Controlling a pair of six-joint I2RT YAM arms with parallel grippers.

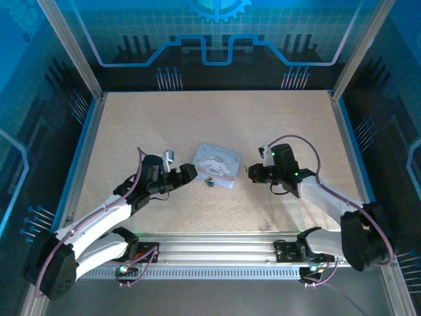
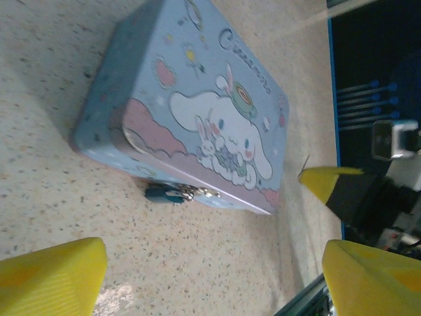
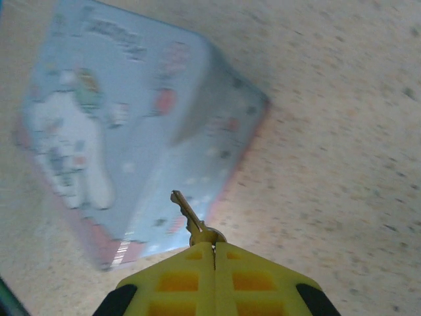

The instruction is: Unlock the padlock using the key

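Observation:
The small teal padlock (image 2: 166,193) hangs by its silvery shackle from the clasp on the near side of the pale blue tin (image 2: 197,99); from above the padlock (image 1: 210,182) sits at the tin's (image 1: 217,158) front edge. My left gripper (image 2: 210,276) is open, its yellow fingers (image 2: 52,273) wide apart just short of the padlock. My right gripper (image 3: 214,253) is shut on the key (image 3: 191,217), whose blade points at the tin's (image 3: 125,125) right corner. From above, the right gripper (image 1: 253,173) hangs right of the tin and the left gripper (image 1: 187,173) left of it.
The tin lies mid-table on the speckled beige board (image 1: 164,125). A metal frame rail (image 1: 217,247) runs along the near edge, and blue walls close in the sides. In the left wrist view the right arm's yellow fingertip (image 2: 325,179) shows past the tin.

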